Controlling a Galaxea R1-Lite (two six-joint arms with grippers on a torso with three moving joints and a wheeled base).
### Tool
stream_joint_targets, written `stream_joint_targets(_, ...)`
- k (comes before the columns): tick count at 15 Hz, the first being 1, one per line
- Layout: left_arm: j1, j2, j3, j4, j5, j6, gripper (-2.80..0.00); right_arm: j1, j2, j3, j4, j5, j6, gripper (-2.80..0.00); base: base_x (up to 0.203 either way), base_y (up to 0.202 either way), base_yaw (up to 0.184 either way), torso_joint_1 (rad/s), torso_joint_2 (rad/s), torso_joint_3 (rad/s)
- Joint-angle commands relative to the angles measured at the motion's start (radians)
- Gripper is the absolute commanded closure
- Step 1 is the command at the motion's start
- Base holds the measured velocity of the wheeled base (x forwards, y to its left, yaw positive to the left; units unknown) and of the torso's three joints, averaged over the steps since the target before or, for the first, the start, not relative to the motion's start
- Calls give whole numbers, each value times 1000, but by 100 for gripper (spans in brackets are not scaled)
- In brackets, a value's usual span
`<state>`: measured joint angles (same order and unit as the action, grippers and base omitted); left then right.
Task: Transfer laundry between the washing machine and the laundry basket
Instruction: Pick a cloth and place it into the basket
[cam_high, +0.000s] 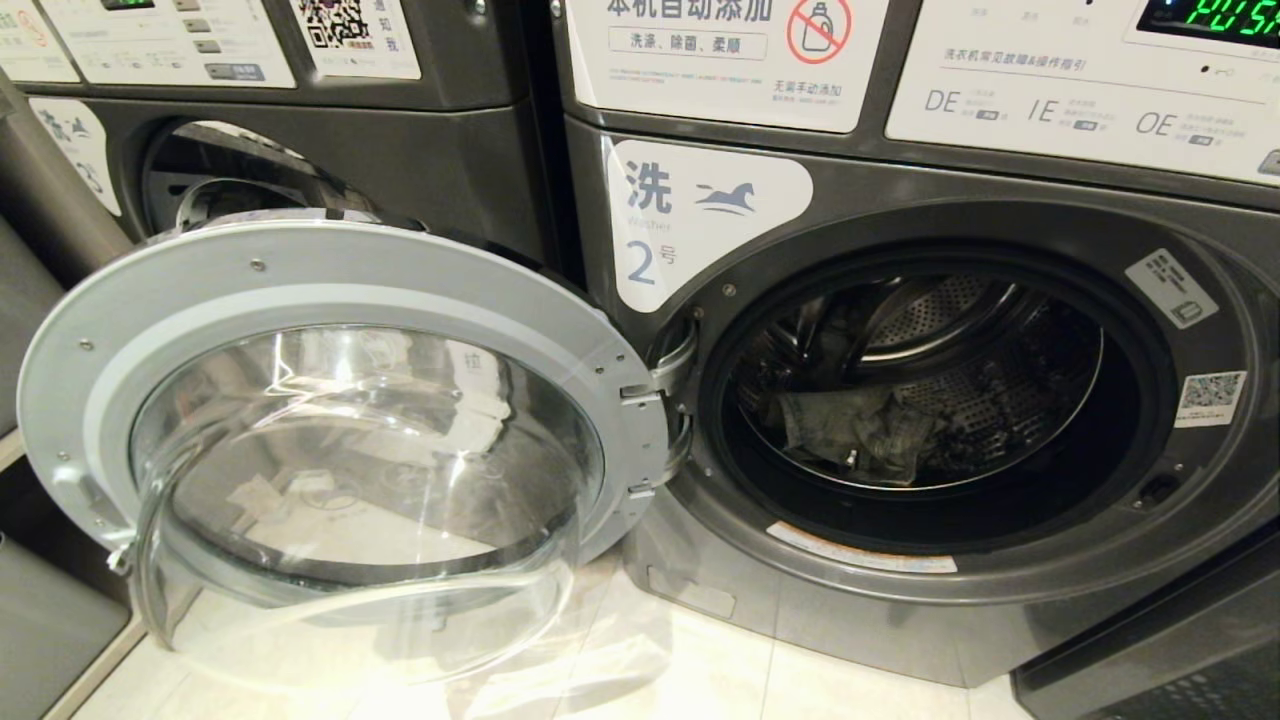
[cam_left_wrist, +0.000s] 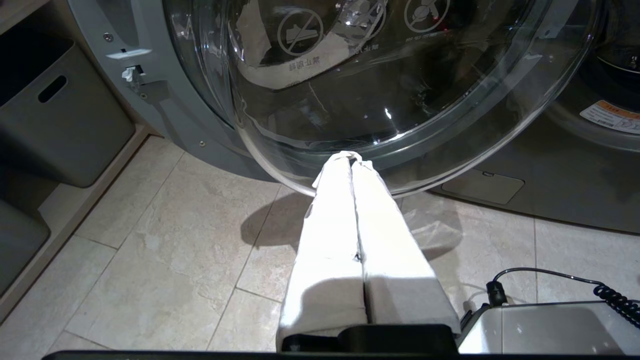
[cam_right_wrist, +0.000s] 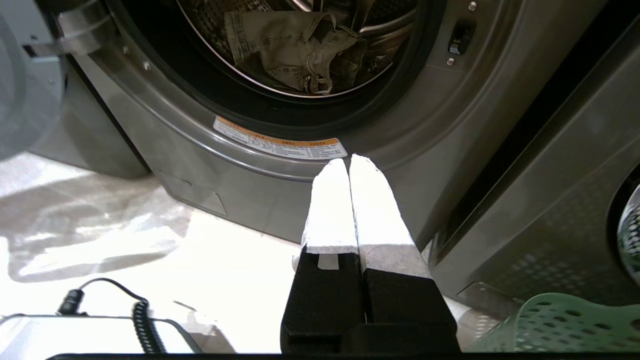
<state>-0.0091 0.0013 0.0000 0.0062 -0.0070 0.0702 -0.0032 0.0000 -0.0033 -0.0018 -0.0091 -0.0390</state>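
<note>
Laundry (cam_high: 850, 428) sits low in the drum of the washing machine (cam_high: 1000, 620), the one labelled 2, a crumpled grey-olive bundle just behind the opening.

Head view: door (cam_high: 340, 290) is swung fully open to the robot's left, so the mouth is free for reaching in. A second machine (cam_high: 300, 150) stands behind the door. Neither arm shows here, and no basket either. Judged from this, the job is unloading and it has not started.

Left wrist view: left gripper (cam_left_wrist: 350, 159) hangs low over the tiled floor (cam_left_wrist: 165, 240), jaws pressed together, holding nothing. Its tips sit close under the bulging door glass; touching or just short, cannot tell. A grey bin (cam_left_wrist: 65, 125) with a slot handle stands on a low shelf off to the side, something the head view only clips at its edge. Only a sliver of the drum is visible from here.

Right wrist view: right gripper (cam_right_wrist: 348, 164) is also low, jaws together and empty, aimed at the machine's front just below the orange warning sticker (cam_right_wrist: 280, 145). This view looks up into the drum and shows the cloth's seams and folds best. Only here does the green laundry basket (cam_right_wrist: 560, 320) appear, a perforated rim on the floor beside this arm, well placed to take the drop.
</note>
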Motion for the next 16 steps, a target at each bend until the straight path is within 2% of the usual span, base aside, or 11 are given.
stream_joint_targets(1, 0, 0, 0, 1, -1, 0, 0, 0, 10, -68, 6, 9, -47, 0, 0, 0, 0, 0, 0, 0)
stream_joint_targets(3, 0, 0, 0, 0, -1, 2, 0, 0, 94, -278, 60, 42, -65, 0, 0, 0, 0, 0, 0, 0)
stream_joint_targets(5, 0, 0, 0, 0, -5, 11, 0, 0, 310, -457, 118, 71, -62, 0, 0, 0, 0, 0, 0, 0)
stream_joint_targets(6, 0, 0, 0, -1, -2, 7, 0, 0, 417, -503, 137, 97, -60, 0, 0, 0, 0, 0, 0, 0)
stream_joint_targets(8, 0, 0, 0, -2, 3, -23, 0, 1, 600, -525, 166, 211, -71, 0, 0, 0, 0, 0, 0, 0)
stream_joint_targets(10, 0, 0, 0, -3, 4, -44, 0, 2, 747, -479, 181, 326, -164, 0, 0, 0, 0, 0, 0, 0)
stream_joint_targets(12, 0, 0, 0, -3, 4, -44, 0, 4, 907, -437, 181, 371, -240, 0, 0, 0, 0, 0, 0, 0)
stream_joint_targets(14, 0, 0, 0, -3, 4, -44, 0, 15, 1075, -421, 150, 388, -264, 0, 0, 0, 0, 0, 0, 0)
stream_joint_targets(16, 0, 0, 0, -3, 4, -44, 0, 25, 1258, -414, 58, 396, -276, 0, 0, 0, 0, 0, 0, 0)
